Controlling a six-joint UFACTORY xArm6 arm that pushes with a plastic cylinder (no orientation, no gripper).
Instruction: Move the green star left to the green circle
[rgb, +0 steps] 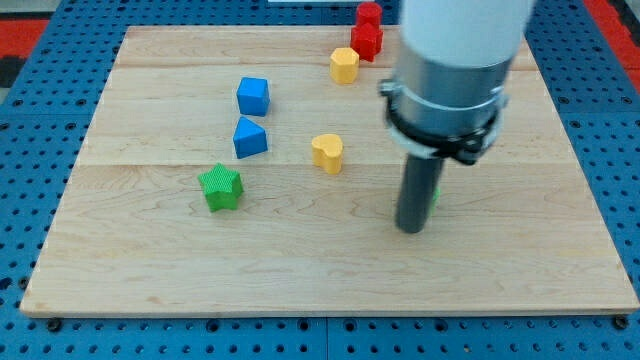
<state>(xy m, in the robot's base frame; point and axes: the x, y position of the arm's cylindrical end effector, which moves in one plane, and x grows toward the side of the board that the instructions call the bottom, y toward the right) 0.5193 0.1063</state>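
Now my tip (411, 230) beside green block (436, 196)

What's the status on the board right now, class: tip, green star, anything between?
My tip down at the view's right, mostly hiding a green block. Green star far off at the view's left, untouched. Yellow heart lies between them.

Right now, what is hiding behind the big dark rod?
A sliver of green peeks out at the right edge of the rod, just above my tip. It is probably a green block, but the rod covers nearly all of it, so its shape cannot be made out.
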